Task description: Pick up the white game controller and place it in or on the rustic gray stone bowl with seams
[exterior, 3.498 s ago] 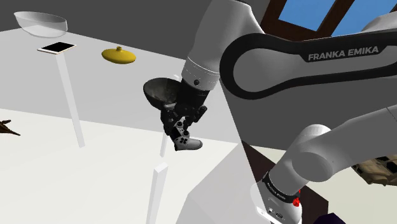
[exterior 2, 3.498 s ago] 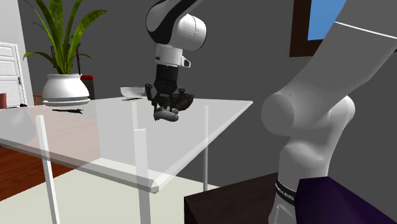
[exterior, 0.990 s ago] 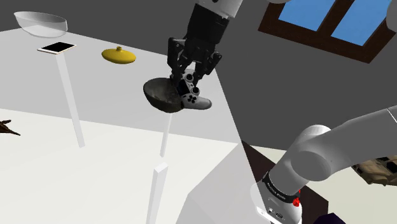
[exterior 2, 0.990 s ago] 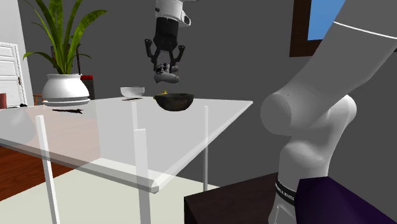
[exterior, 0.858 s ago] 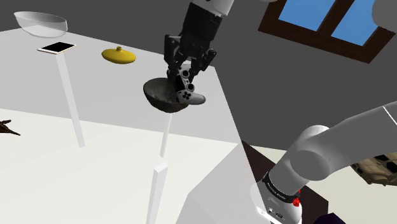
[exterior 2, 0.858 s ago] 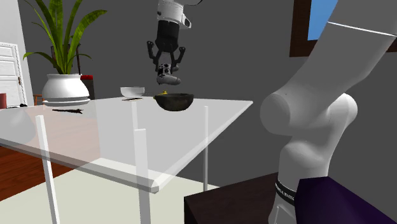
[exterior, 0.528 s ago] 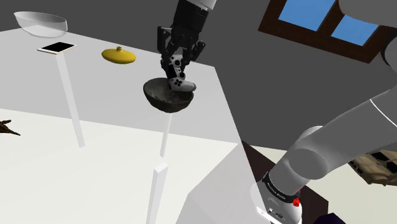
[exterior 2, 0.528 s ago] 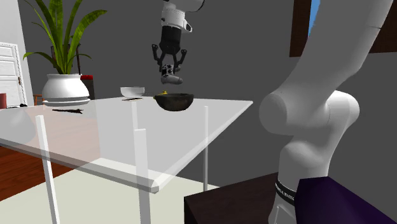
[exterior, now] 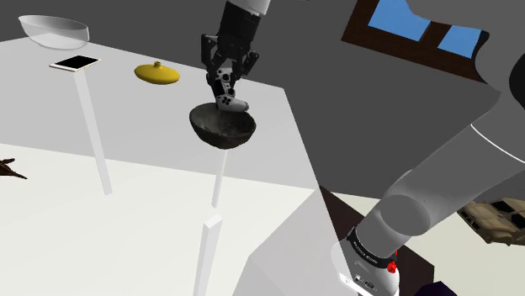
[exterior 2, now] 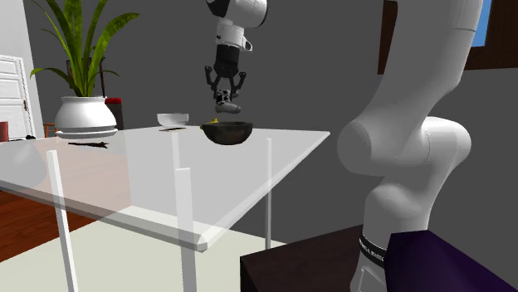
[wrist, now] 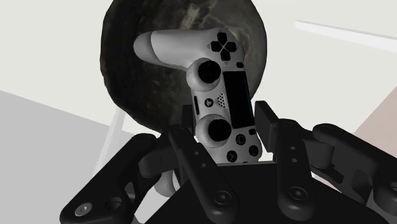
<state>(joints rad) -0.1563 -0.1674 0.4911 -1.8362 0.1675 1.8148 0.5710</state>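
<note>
White controller clasped in hand

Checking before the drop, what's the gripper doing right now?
Gripper: shut on the white game controller, above the dark stone bowl.

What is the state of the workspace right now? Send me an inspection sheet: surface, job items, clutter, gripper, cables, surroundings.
Surface: see-through table top on thin legs.
Job's things: white game controller hangs in the air over the dark stone bowl, apart from its rim; the bowl stands upright near the table's corner.
Clutter: clear bowl, flat phone-like slab and yellow domed object lie apart from the stone bowl; small dark object at the shoulder view's left edge.
Gripper: black gripper points down, shut on the controller.
Cables: nothing seen.
Surroundings: potted plant, window, grey walls.
</note>
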